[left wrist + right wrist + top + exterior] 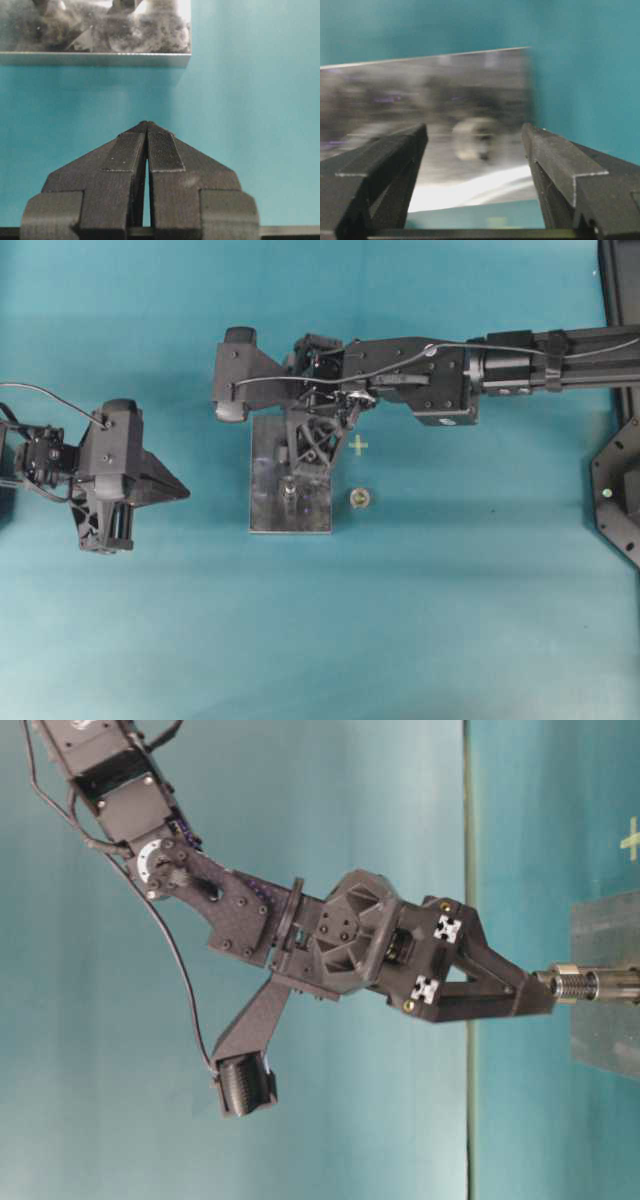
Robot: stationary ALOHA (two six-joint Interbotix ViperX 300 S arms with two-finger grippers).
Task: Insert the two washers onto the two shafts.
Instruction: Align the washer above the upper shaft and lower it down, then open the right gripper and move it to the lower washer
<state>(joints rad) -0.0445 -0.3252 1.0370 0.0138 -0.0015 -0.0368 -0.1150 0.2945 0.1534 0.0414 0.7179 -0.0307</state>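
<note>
Right pincer (475,150) wide apart, empty, over the shaft (590,986); left pincer (146,145) closed, empty

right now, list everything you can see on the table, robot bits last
metal base plate: one, grey and shiny, middle of the table
threaded shaft: one, silvery, standing upright on the plate; the table-level view shows a ring at its top end
small ring-shaped part: one, brassy and silver, lying on the cloth just beside the plate's edge on the right arm's side
cross mark: one, pale yellow, on the cloth beyond the small part
table cloth: one, teal, under everything
left gripper: one, black, shut, empty, short of the plate's edge
right gripper: one, black, open, over the plate above the shaft's top
</note>
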